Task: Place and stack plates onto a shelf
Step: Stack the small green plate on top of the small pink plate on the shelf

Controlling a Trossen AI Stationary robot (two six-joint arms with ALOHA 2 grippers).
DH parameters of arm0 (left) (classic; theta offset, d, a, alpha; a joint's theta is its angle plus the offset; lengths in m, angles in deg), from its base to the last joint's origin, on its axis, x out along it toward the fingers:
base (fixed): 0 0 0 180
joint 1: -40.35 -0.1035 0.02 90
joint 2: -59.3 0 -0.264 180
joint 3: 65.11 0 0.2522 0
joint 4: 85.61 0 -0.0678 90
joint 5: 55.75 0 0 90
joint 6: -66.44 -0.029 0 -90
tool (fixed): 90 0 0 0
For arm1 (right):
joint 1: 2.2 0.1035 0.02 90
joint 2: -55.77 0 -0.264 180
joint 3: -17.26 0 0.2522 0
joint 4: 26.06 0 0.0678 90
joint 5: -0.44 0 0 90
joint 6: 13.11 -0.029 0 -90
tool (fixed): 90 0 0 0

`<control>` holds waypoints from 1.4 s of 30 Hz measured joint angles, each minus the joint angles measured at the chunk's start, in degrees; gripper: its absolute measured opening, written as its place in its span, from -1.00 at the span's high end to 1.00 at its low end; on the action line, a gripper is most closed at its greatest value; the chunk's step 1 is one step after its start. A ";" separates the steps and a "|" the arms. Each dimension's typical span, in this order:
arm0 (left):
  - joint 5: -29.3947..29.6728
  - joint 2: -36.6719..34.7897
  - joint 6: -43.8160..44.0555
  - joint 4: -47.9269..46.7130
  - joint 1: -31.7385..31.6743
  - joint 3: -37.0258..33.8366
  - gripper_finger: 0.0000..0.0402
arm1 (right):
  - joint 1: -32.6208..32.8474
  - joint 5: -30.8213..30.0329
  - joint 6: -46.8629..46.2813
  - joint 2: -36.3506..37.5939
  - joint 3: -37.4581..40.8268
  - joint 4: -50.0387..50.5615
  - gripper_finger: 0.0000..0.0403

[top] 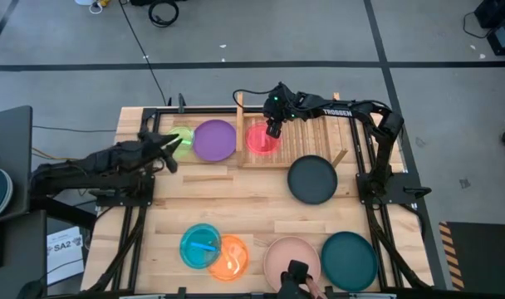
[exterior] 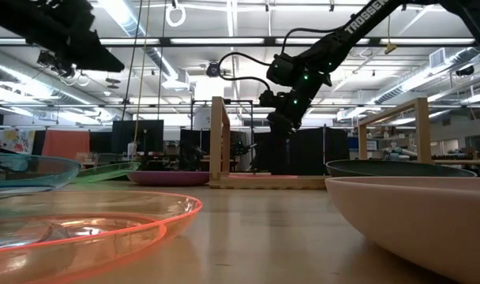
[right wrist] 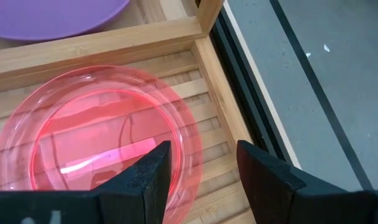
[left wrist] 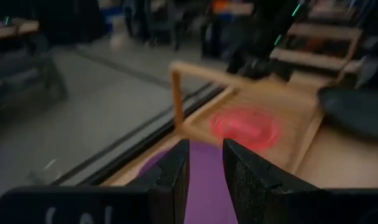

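I've got the right gripper (top: 273,130) hovering over the red plate (top: 262,139), fingers spread and holding nothing; in the right wrist view the plate (right wrist: 96,134) lies flat on the slats below the 2 fingers (right wrist: 145,177). That plate sits on the shelf (top: 319,133) at its left end, just inside the left upright board (top: 239,112).

Left gripper (top: 171,149) is moving over the table's left side, near the green plate (top: 181,141) and the purple plate (top: 214,139), which sit just outside the shelf. Its fingers (left wrist: 173,171) show a narrow gap, nothing between them.

Black plate (top: 312,179) lies off the shelf's front edge, partly overlapping it. Blue plate (top: 201,246) and orange plate (top: 229,257) overlap at the near edge of the table (top: 236,203), with pink plate (top: 291,259) and teal plate (top: 349,260) beside them.
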 joint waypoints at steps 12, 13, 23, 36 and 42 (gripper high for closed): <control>-10.16 21.18 -0.06 -12.78 -15.38 8.93 0.49 | 0.00 0.02 0.00 0.00 0.01 0.05 0.07; -11.23 22.61 -0.07 -13.38 -16.50 8.93 0.49 | 0.00 0.02 0.00 0.00 0.02 0.06 0.07; -24.60 34.69 -0.07 -14.87 -23.24 8.91 0.48 | 0.00 0.02 0.00 0.00 0.02 0.08 0.07; -24.60 46.04 -1.58 -14.26 -26.57 8.91 0.20 | 0.00 0.02 0.00 0.00 0.02 0.11 0.07; -24.43 48.84 -1.62 -11.80 -27.61 8.89 0.19 | 0.00 0.02 0.00 0.00 0.02 0.11 0.07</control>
